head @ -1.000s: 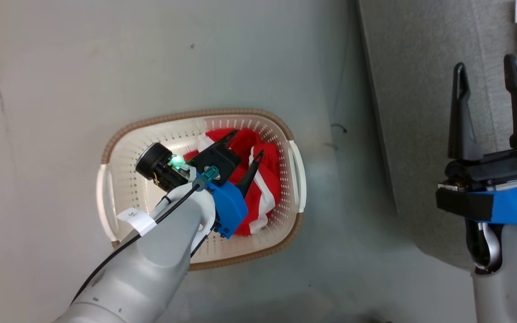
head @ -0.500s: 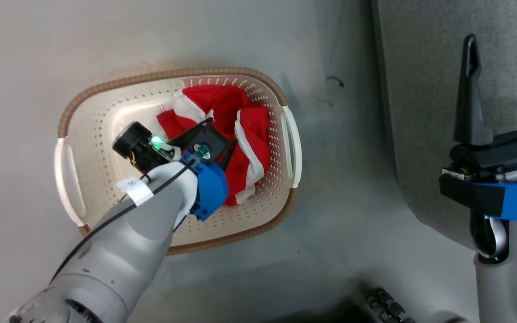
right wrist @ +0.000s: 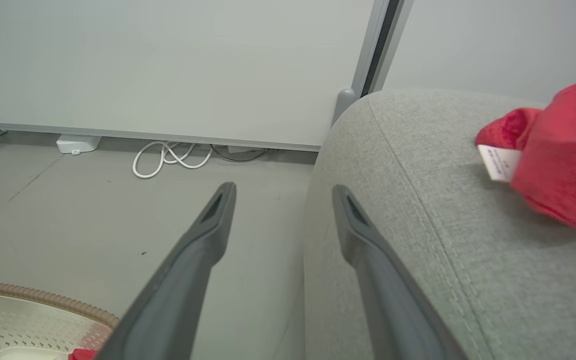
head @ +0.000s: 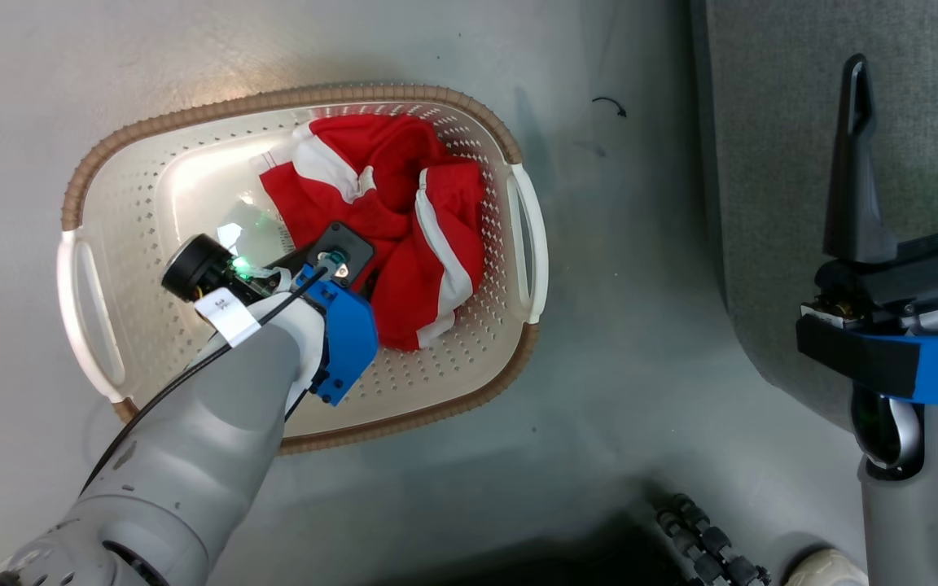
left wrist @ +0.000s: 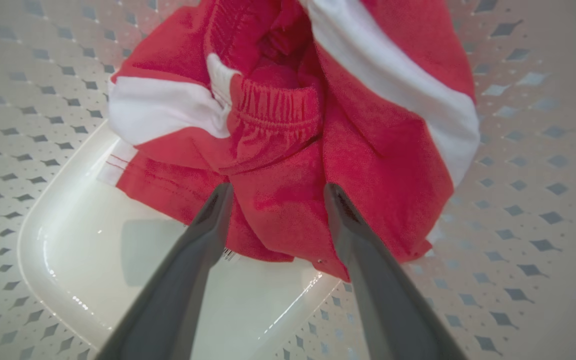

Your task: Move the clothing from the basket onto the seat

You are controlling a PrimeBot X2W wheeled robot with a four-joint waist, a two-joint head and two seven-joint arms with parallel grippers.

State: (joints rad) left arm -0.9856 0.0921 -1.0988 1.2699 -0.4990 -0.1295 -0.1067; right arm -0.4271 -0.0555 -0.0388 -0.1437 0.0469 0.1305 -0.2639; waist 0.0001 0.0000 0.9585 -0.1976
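Observation:
The cream basket (head: 290,98) stands on the floor and holds crumpled red clothing (head: 387,220) with broad white stripes. My left gripper (left wrist: 275,190) reaches down inside the basket, open, its fingertips at the near edge of the red clothing (left wrist: 288,150) with a fold of cloth between them. The grey seat (head: 762,203) rises at the right. My right gripper (head: 909,57) hovers open over the seat's edge (right wrist: 418,200), holding nothing. Another red garment (right wrist: 553,155) with a white tag lies on the seat.
The basket's bare glossy bottom (left wrist: 93,240) shows to the left of the fingers. A white coiled cable (right wrist: 168,157) and a white box (right wrist: 78,143) lie by the far wall. A dark ribbed part (head: 697,537) sits on the floor at the lower edge.
My left gripper has gone down deeper into the basket, onto the red clothing. The head camera has shifted, so the basket looks larger and higher. The right gripper has moved lower.

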